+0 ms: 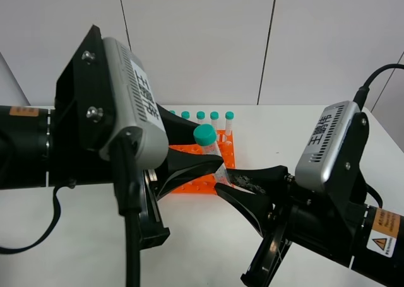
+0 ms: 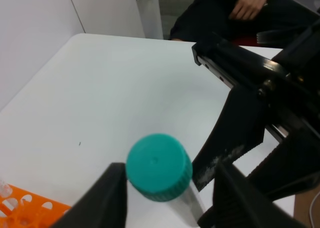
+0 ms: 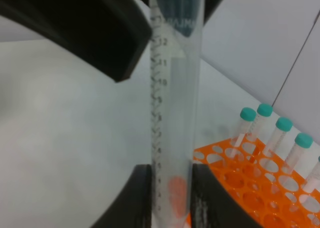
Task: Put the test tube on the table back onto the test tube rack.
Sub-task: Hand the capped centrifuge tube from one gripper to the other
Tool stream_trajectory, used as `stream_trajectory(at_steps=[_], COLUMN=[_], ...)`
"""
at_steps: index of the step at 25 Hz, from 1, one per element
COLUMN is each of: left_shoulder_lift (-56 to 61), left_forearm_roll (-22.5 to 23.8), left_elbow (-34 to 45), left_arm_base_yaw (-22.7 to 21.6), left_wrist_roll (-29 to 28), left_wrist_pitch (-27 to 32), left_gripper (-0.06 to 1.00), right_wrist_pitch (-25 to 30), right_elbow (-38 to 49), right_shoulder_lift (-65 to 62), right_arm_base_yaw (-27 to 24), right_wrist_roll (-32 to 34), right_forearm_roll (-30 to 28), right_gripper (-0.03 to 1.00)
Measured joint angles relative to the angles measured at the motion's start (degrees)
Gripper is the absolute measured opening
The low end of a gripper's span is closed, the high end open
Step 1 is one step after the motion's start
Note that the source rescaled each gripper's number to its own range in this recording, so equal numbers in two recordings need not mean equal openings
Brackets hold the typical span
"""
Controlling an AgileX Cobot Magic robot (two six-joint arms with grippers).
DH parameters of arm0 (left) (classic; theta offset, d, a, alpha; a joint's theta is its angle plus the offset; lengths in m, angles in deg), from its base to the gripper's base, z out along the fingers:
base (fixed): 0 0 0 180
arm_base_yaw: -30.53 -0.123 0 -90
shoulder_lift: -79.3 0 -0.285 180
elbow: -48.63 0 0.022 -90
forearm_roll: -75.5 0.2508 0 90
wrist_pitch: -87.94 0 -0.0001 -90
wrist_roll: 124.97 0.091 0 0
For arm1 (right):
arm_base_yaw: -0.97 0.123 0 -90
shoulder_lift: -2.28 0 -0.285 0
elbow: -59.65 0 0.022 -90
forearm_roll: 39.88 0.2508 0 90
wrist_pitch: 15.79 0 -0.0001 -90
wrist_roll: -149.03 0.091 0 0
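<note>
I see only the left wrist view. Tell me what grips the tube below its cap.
Observer: The right pincer is shut on the tube near its tip.
Operator: Report what the rack carries.
Observer: The rack has a row of teal-capped tubes along its far edge. The holes nearer us are empty.
Operator: Give me the tube's pose.
Observer: In the exterior high view it is cap up and slightly tilted, and it is not in any hole.
</note>
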Motion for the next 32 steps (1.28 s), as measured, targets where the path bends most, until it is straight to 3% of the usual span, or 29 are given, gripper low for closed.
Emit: stream_trajectory(at_steps=[5, 9, 11, 15, 17, 32], left_shoulder_lift=[0.0, 0.0, 0.0, 0.0, 0.0, 0.0], left_forearm_roll=[0.0, 0.0, 0.0, -0.4, -1.5, -8.2], left_elbow=[0.0, -0.2, -0.4, -0.4, -0.4, -2.2], left_arm_base_yaw=[0.0, 0.0, 0.0, 0.0, 0.0, 0.0], left_wrist_roll=[0.0, 0.0, 0.0, 0.0, 0.0, 0.0], left_wrist_pitch=[0.1, -0.4, -0.8, -1.2, -1.3, -3.8], left_gripper=[0.19, 0.17, 0.20, 0.43, 0.47, 0.51], right_wrist_pitch=[0.0, 0.0, 0.0, 0.0, 0.0, 0.0], right_elbow=[0.0, 0.0, 0.0, 0.0, 0.0, 0.0], right_shoulder_lift=[0.0, 0.0, 0.0, 0.0, 0.0, 0.0], right_arm_base_yaw=[0.0, 0.0, 0.0, 0.0, 0.0, 0.0], right_wrist_roll=[-0.1, -0.1, -0.1, -0.1, -0.1, -0.1], right_forearm_roll=[0.0, 0.0, 0.0, 0.0, 0.0, 0.0], right_gripper=[0.00, 0.00, 0.00, 0.00, 0.00, 0.00])
